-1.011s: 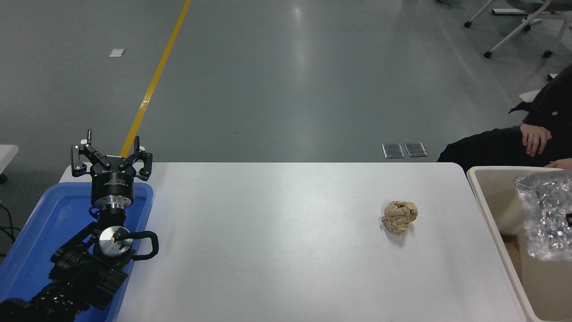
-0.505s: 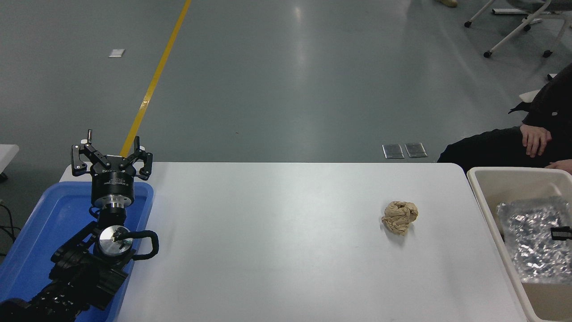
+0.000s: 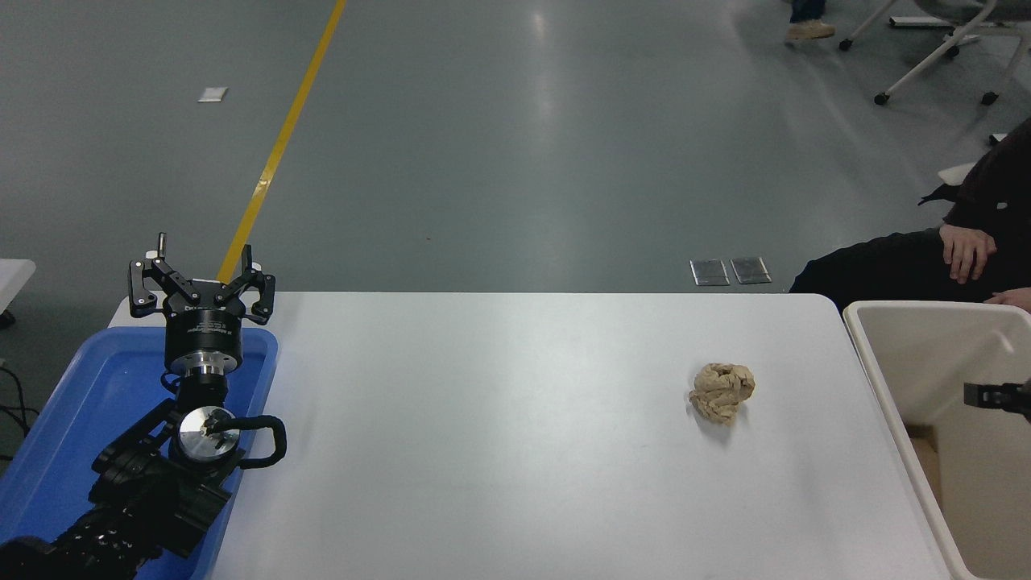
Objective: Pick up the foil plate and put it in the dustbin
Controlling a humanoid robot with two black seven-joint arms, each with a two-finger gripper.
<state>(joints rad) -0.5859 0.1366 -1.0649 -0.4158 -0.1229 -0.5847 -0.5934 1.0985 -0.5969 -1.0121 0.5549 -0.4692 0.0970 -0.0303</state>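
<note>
The foil plate does not show anywhere in the head view. The cream dustbin (image 3: 874,354) stands at the table's right end, and what shows of its inside is bare wall and a brown piece at the lower left. Only a small black tip of my right gripper (image 3: 995,396) comes in from the right edge, over the dustbin's opening, with no foil on it. My left gripper (image 3: 201,274) is parked open and empty at the lower left, over the far end of a blue tray.
A crumpled brown paper ball (image 3: 722,391) lies on the white table (image 3: 499,419), left of the dustbin. The shallow blue tray (image 3: 72,411) lies under the left arm. A seated person's hand (image 3: 966,250) rests beyond the dustbin's far side.
The foil plate, held over the dustbin a second ago, sank lower inside it and is now out of view. The right gripper's tip now shows bare over the bin. The left arm has not moved.
</note>
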